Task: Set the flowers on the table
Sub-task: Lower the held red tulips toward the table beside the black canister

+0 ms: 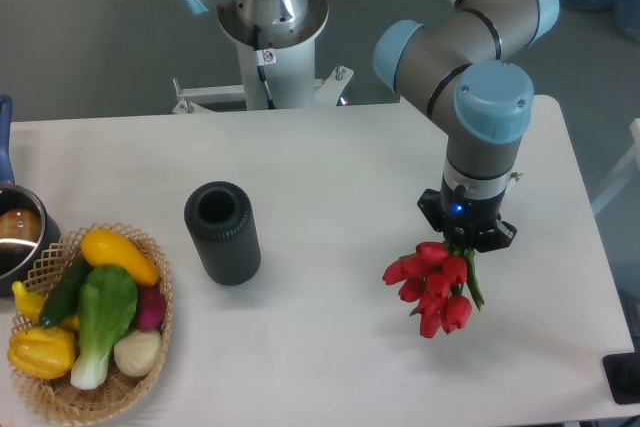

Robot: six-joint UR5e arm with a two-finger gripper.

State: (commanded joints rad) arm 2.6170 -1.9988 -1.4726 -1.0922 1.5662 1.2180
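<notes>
The flowers (432, 287), a bunch of red tulips with green stems, hang buds-down from my gripper (466, 243) over the right part of the white table (330, 177). The gripper points straight down and its fingers are hidden under the wrist and behind the stems, shut on the stems. I cannot tell whether the buds touch the tabletop. The black ribbed vase (221, 232) stands upright and empty at the left of centre, well apart from the flowers.
A wicker basket (60, 392) with toy vegetables, among them a red-purple radish (151, 307), sits at the front left corner. A metal pot (18, 237) stands at the left edge. The robot base (270, 27) is behind the table's far edge.
</notes>
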